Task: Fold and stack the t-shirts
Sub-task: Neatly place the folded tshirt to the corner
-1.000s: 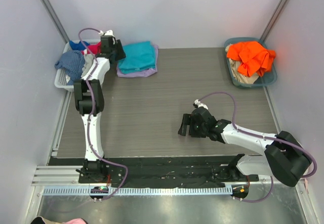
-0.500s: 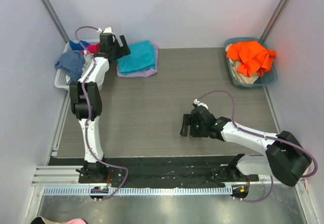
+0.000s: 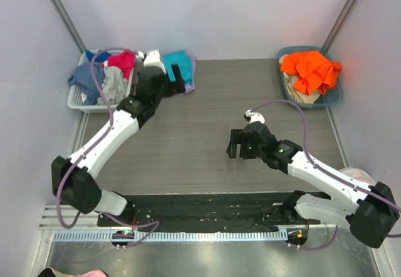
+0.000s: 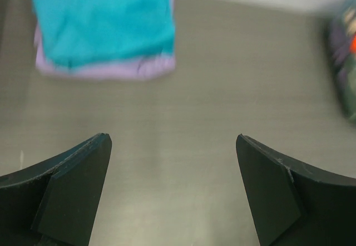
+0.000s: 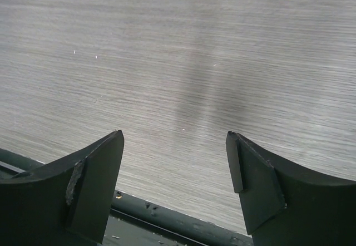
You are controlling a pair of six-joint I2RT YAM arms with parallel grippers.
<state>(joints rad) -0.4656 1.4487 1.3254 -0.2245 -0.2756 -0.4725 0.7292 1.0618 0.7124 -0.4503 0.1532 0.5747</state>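
The folded teal t-shirt [image 4: 103,20] lies on top of the folded lavender t-shirt [image 4: 111,68], whose edge shows along the front and sides. The stack sits at the back left of the table, where the teal t-shirt [image 3: 177,57] is partly hidden behind my left gripper [image 3: 174,79]. My left gripper [image 4: 172,140] is open and empty, hovering over bare table just in front of the stack. My right gripper [image 3: 232,146] hangs over the middle of the table. The right gripper [image 5: 174,134] is open, with nothing between its fingers.
A white basket [image 3: 78,104] at the back left holds red, blue and grey garments. A teal basket [image 3: 335,98] at the back right holds an orange garment [image 3: 310,69]. The black strip at the table's near edge [image 5: 167,218] lies just below the right fingers.
My left gripper has opened and drawn back off the stack toward the table's middle. The stack stays in place. The right arm has risen slightly.
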